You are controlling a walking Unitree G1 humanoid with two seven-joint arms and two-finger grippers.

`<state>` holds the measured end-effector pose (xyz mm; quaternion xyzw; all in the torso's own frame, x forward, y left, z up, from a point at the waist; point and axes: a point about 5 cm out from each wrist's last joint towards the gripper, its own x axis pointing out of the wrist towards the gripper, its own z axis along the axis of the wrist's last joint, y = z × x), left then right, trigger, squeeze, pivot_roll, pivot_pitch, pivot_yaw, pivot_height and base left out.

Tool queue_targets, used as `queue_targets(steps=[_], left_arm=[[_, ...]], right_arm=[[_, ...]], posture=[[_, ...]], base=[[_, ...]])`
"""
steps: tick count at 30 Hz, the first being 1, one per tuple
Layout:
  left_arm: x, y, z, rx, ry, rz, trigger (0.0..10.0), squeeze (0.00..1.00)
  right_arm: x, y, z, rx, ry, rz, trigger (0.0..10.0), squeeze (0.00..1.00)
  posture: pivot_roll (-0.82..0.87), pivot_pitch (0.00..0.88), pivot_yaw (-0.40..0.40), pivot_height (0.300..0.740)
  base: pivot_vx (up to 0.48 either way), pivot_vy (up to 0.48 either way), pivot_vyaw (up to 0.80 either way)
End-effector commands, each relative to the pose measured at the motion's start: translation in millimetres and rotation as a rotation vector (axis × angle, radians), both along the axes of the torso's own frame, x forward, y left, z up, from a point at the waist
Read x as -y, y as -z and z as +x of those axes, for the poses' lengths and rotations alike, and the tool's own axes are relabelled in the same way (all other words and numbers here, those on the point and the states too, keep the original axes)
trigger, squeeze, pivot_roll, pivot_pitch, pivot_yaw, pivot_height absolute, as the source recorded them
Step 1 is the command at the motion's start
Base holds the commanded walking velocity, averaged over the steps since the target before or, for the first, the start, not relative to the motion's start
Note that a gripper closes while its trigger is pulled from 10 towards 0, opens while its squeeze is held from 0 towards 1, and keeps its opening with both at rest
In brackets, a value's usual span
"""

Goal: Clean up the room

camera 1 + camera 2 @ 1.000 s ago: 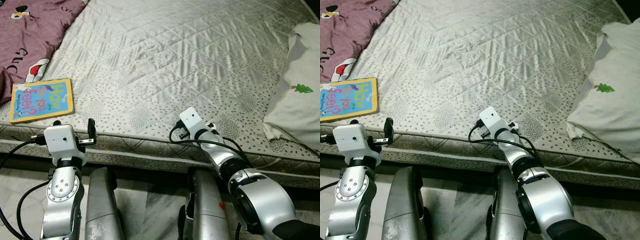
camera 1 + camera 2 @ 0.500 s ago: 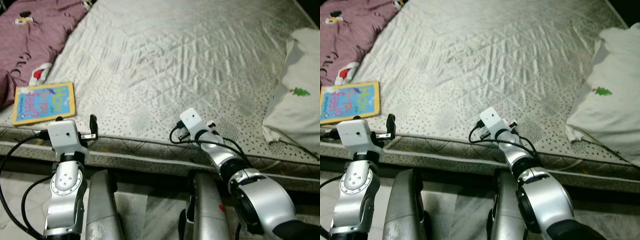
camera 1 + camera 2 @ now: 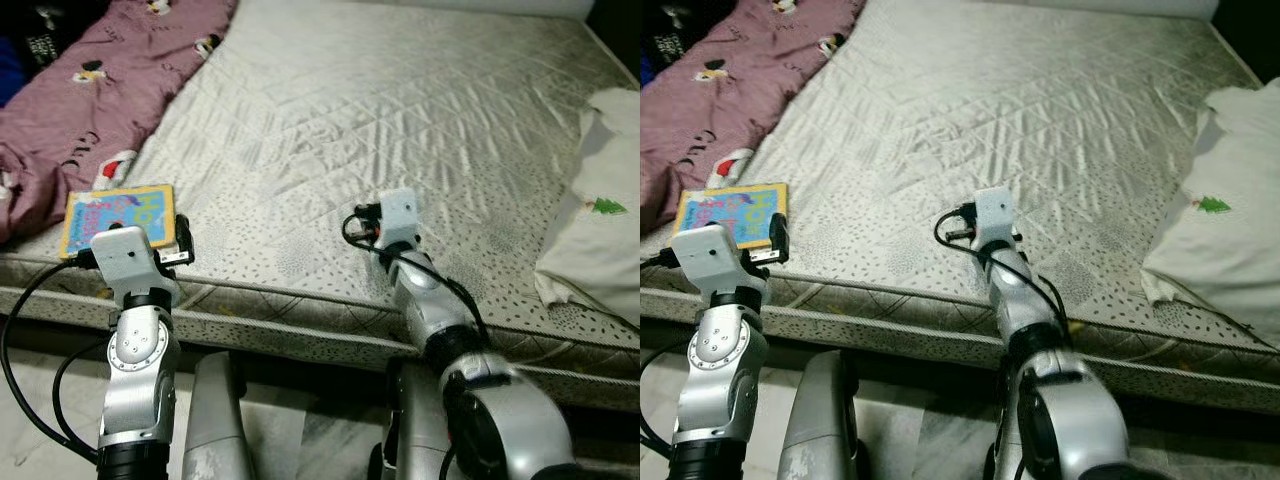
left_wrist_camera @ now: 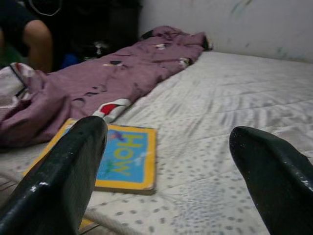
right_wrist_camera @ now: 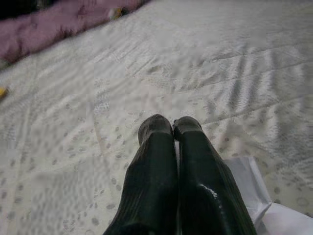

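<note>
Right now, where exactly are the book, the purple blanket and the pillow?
book (image 3: 120, 215), left eye view, middle of its blue cover.
blanket (image 3: 105, 95), left eye view, middle of the purple spread.
pillow (image 3: 1230, 240), right eye view, white cover below the small tree print.
</note>
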<state>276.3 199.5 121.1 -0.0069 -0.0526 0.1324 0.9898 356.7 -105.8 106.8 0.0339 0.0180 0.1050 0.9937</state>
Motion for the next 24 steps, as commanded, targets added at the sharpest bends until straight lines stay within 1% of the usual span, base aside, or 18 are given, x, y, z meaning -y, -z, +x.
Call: queue_targets(steps=[1,2,4,5,7,9,11,13,14,16,17,22,24], left_arm=[[-2.8,2.5,-1.5,-0.003,-0.015,0.018,10.0,0.00],[-3.8,0.8,-4.1,0.033,0.023,0.031,10.0,0.00],[-4.9,0.2,-6.1,0.047,0.037,0.040,10.0,0.00],[-5.8,-0.2,-7.4,0.056,0.039,0.018,10.0,0.00],[-6.1,-1.1,-7.9,0.065,0.044,0.012,10.0,0.00],[-6.7,-2.6,-5.6,0.068,0.013,0.036,10.0,0.00],[-3.0,-4.2,-3.1,0.071,0.032,0.031,10.0,0.00],[2.9,-6.8,-1.9,0.083,0.076,0.027,10.0,0.00],[2.9,-6.8,-1.9,0.083,0.076,0.027,10.0,0.00],[5.1,-6.2,-2.3,0.088,0.110,-0.016,10.0,0.00],[5.1,-6.2,-2.3,0.088,0.110,-0.016,10.0,0.00],[5.8,-2.1,-1.7,0.056,0.096,-0.004,10.0,0.00],[6.1,-2.0,-1.2,0.054,0.095,-0.004,10.0,0.00]], right_arm=[[7.6,-14.1,2.2,0.055,0.048,0.020,7.8,0.00],[15.4,-25.2,-1.1,0.121,0.076,0.022,10.0,0.00],[20.0,-32.8,-4.2,0.166,0.090,0.026,10.0,0.00],[21.3,-39.3,-7.3,0.203,0.086,0.034,10.0,0.00],[21.1,-43.5,-10.0,0.227,0.069,0.023,10.0,0.00],[20.0,-47.6,-11.4,0.247,0.068,0.020,10.0,0.00],[19.8,-48.5,-10.9,0.237,0.088,0.045,10.0,0.00],[18.6,-50.2,-10.0,0.224,0.102,0.050,10.0,0.00],[18.6,-50.2,-10.0,0.224,0.102,0.050,10.0,0.00],[18.0,-52.7,-11.1,0.221,0.104,0.055,10.0,0.00],[18.0,-52.7,-11.1,0.221,0.104,0.055,10.0,0.00],[20.0,-55.7,-11.3,0.223,0.114,0.047,10.0,0.00],[20.2,-55.9,-11.4,0.223,0.115,0.045,10.0,0.00]], posture=[[0.08,0.000,-0.006,0.517],[0.07,0.000,-0.005,0.517],[0.07,0.000,-0.002,0.517],[0.07,0.000,0.000,0.517],[0.07,0.000,0.002,0.517],[0.07,0.000,0.003,0.517],[0.07,0.000,0.002,0.526],[0.08,0.000,0.002,0.539],[0.08,0.000,0.002,0.539],[0.08,0.000,0.001,0.552],[0.08,0.000,0.001,0.552],[0.06,0.000,0.001,0.587],[0.06,0.000,0.000,0.592]], base=[[0.000,0.000,0.00],[0.000,0.000,0.00],[0.000,0.000,0.00],[0.000,0.000,0.00],[0.000,0.000,0.00],[0.000,0.000,0.00],[0.000,0.000,-0.20],[0.000,0.000,0.00],[0.000,0.000,0.00],[0.000,0.000,0.00],[0.000,0.000,0.00],[0.000,0.000,0.00],[0.000,0.000,0.00]])
